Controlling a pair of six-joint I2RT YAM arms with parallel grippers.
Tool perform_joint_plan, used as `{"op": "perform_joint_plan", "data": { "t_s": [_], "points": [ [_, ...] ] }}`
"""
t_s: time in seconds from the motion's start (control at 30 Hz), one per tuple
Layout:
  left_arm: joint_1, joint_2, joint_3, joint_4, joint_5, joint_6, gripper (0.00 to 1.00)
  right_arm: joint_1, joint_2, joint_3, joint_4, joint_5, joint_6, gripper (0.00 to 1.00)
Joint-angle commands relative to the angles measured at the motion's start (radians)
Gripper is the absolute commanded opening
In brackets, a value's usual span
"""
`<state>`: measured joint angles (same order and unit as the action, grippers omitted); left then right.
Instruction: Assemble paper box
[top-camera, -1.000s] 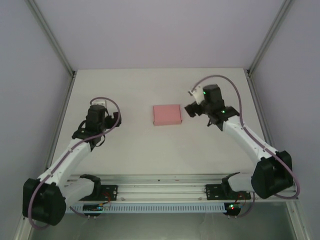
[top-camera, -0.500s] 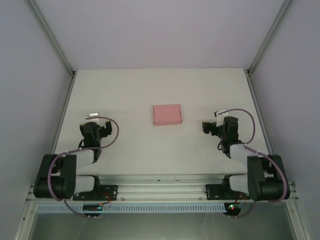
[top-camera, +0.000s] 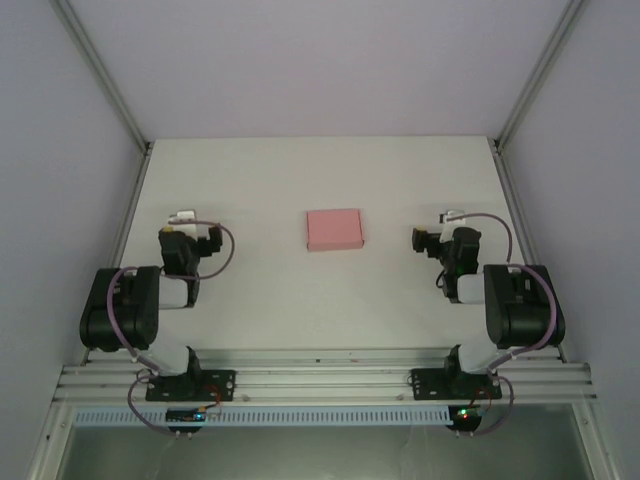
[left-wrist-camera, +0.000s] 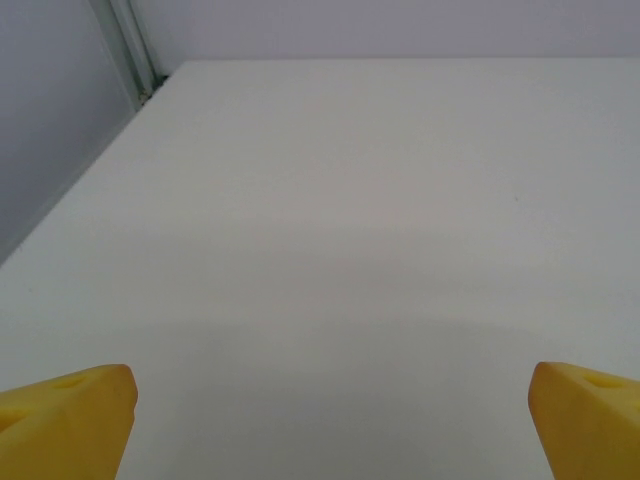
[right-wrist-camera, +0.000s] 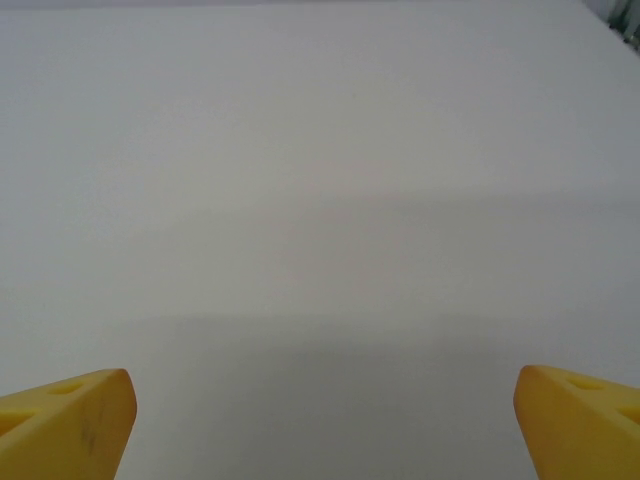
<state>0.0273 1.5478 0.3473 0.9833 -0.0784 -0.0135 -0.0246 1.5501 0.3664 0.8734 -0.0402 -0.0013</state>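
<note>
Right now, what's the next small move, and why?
Probably none: I'd leave both pincers parked. The paper box lies on the table as a closed pink rectangle with no loose flaps that I can see, and nothing touches it. The left pincer and right pincer are open over bare surface. It looks assembled.

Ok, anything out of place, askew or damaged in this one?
Nothing stands out. The paper box sits closed and flat in the middle of the table, with no visible dent or tear. The left gripper and right gripper are both open, empty and well apart from it.
</note>
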Motion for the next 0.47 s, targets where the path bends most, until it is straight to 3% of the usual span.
{"op": "perform_joint_plan", "data": {
  "t_s": [0.0,0.43],
  "points": [
    [0.006,-0.004,0.008,-0.019,0.039,-0.014,0.99,0.004,-0.007,0.013,-0.015,0.030,0.036,0.99],
    [0.005,-0.009,0.009,-0.035,0.039,-0.012,1.00,0.009,-0.002,0.011,-0.008,0.040,0.033,0.99]
  ]
}}
